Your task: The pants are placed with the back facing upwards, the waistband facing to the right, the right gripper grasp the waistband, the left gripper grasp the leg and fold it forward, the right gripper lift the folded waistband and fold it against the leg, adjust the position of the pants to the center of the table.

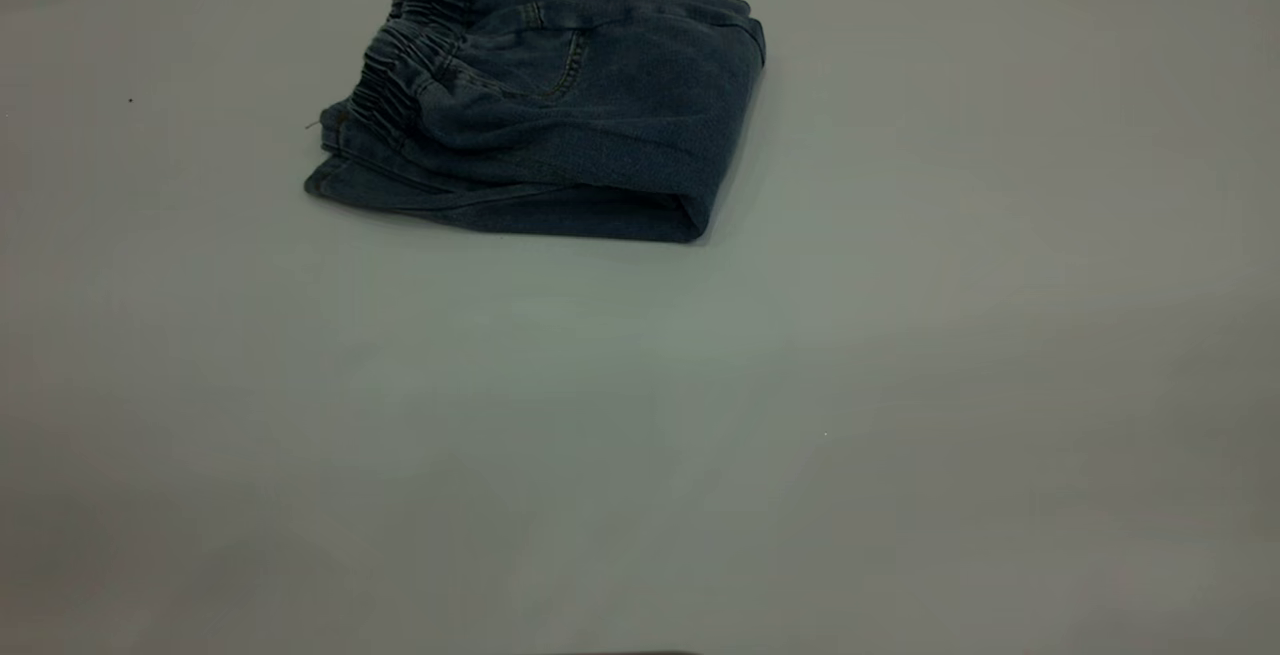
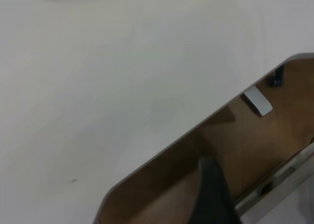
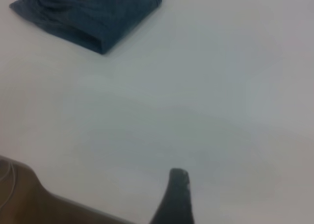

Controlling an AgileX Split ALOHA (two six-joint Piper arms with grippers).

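On the tabletop (image 1: 900, 385), far-left of centre, pants (image 1: 560, 125) lie folded, waistband (image 1: 400, 65) at the left end. Only centring looks left. Both tools pulled back near the edge; cannot tell their opening, nothing held.

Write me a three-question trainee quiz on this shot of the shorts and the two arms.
1. True or false: the shorts lie folded on the table.
2. In the exterior view, the waistband is at the bundle's: A) left end, B) right end, C) underside.
3. Fill in: neither claw touches the ____.

Key: 1 true. 2 A. 3 shorts; the right claw and left claw sit far off, at the table's edge.
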